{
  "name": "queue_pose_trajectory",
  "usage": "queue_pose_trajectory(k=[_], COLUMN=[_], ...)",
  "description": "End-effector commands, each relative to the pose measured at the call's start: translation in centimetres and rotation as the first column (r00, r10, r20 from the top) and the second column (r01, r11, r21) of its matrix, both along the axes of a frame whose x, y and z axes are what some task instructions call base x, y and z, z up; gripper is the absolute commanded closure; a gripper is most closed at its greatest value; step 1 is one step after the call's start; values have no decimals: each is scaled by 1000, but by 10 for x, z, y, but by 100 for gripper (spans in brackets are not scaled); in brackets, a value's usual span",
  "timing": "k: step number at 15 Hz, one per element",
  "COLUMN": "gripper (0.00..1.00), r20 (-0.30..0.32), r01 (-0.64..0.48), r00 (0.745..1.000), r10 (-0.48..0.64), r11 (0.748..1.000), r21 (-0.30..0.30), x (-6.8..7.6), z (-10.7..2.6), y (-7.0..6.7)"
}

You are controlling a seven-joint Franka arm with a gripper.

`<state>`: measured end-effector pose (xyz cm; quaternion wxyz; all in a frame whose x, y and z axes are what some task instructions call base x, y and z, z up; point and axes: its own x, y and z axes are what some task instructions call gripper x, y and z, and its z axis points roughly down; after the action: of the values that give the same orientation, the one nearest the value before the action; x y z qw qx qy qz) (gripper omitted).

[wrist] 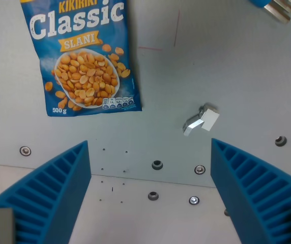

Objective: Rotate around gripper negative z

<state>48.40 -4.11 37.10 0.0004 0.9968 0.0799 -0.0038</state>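
**Blue fingers wide over a grey plate**

Blue ribbed fingers [54,198] framed the bottom of my wrist view, one at its left and one at its right, and the gripper [150,198] stood spread wide with nothing between its jaws. Between them I saw only the grey metal table [222,66], dotted with bolts and screw holes along a seam that crossed the lower part of the picture.

At the wrist view's upper left lay a blue peanut bag [82,56], flat on the table and slightly tilted, printed with "Classic", "SLANI" and a bowl of peanuts, its top edge cut off by the frame. It sat well clear of both fingers.

Right of centre, just above the right-hand finger, I noted a small metal bracket [200,120] lying on the plate. Thin red lines [176,28] were marked on the surface near the top, and a blue and silver object [277,8] poked in at the upper right corner, too cropped for me to identify.
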Motion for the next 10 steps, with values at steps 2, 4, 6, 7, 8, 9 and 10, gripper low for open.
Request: queue_pose_trajectory(k=[2, 4, 6, 7, 8, 9, 10], gripper=[0, 0, 0, 0, 0, 0, 0], r20=[5, 5, 5, 5, 5, 5, 5], r01=[-27, -53, -80, -93, -106, -120, -133], r00=[1000, 999, 997, 996, 994, 993, 991], r10=[27, 53, 80, 93, 106, 120, 133], r11=[1000, 999, 997, 996, 994, 993, 991], r21=[0, 0, 0, 0, 0, 0, 0], x=[0, 0, 0, 0, 0, 0, 0], z=[2, 2, 2, 2, 2, 2, 2], y=[0, 0, 0, 0, 0, 0, 0])
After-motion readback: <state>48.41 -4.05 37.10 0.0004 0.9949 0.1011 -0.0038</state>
